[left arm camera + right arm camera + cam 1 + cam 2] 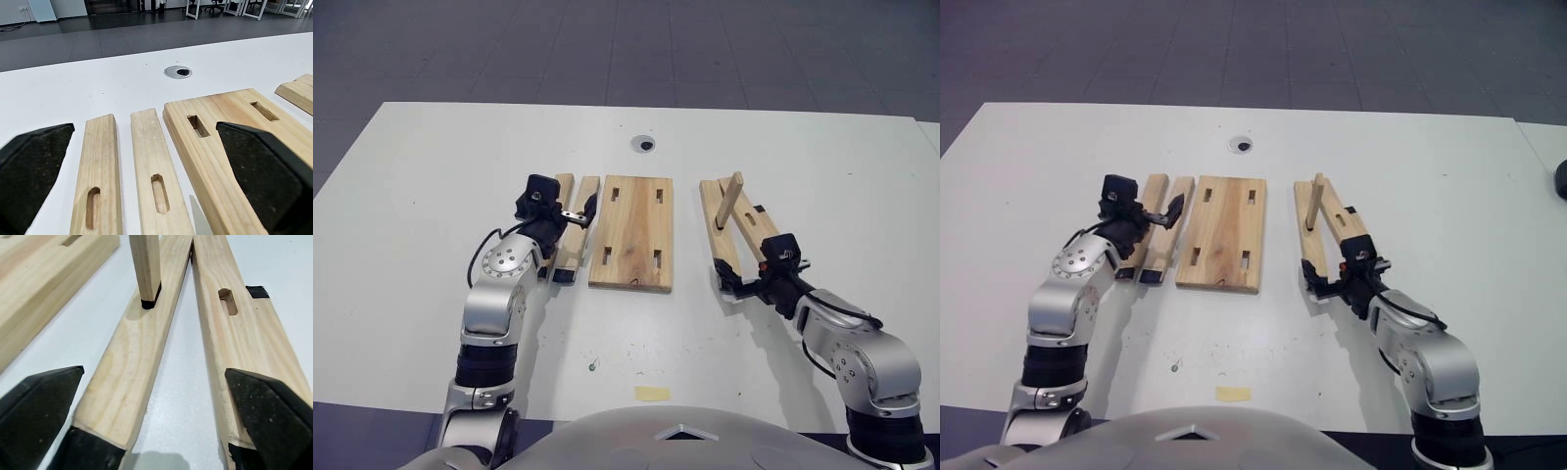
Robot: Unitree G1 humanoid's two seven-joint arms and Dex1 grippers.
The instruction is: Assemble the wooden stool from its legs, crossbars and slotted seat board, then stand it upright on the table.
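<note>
I see a white table (431, 196) — a round cable grommet (646, 144) is sunk into it beyond the left gripper (576, 213), ahead of it and a little toward the right gripper (732, 286). Back behind both grippers, between them, lies a yellow slip (652, 394). A small green speck (593, 367) sits behind the left one. Grey tiled floor (607, 49) stretches past the table's far edge — office chairs (215, 6) stand far off.

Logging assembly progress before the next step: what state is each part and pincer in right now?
Seat board: lying flat, all four slots empty.
Left legs: lying flat side by side, slots empty.
Right legs: lying flat, one holding the crossbar.
Crossbar: standing in that leg's slot.
Left pincer: open.
Right pincer: open.
</note>
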